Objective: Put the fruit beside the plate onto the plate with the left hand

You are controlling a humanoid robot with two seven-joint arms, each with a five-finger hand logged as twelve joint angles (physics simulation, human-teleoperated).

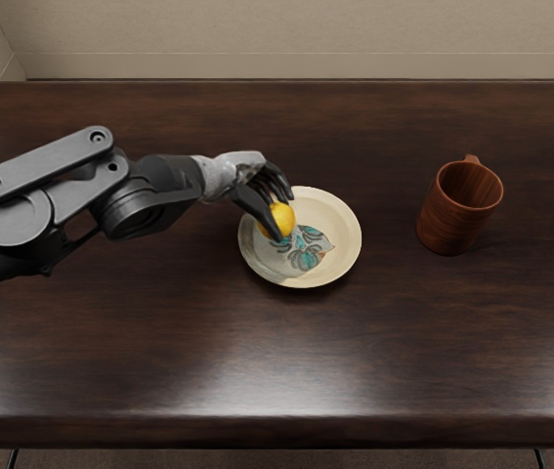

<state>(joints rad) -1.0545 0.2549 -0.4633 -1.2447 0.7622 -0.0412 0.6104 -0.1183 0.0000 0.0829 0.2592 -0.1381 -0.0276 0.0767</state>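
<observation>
Head view, single frame.

- Left arm enters from the left edge of the frame and reaches toward centre. Left hand point(257, 186) sits over the left part of the plate point(347, 217), with its dark fingers point(275, 182) curled down around the fruit point(283, 217).
- Hand state: clamped on the fruit. The fruit is small, round and yellow, and only its lower right side shows between the fingers.
- Fruit position: inside the plate's outline, on the left side of the well, just beside the painted motif. Cannot tell whether its underside touches the plate or hangs just above it.
- Judgement: the top-down, wrapped grip suits a round item that would roll, since it keeps the fruit caged until it is set down. Holding it inside the rim rather than at the edge leaves the rim to stop it on release.
- Judgement: the carry looks done and release is pending. Risk: the fruit rolls as the fingers open.
- The brown mug point(459, 207) stands upright at right of frame, well apart from the plate and not involved.
- The dark wooden worktop point(257, 362) carries both.
- Right arm not visible.
</observation>
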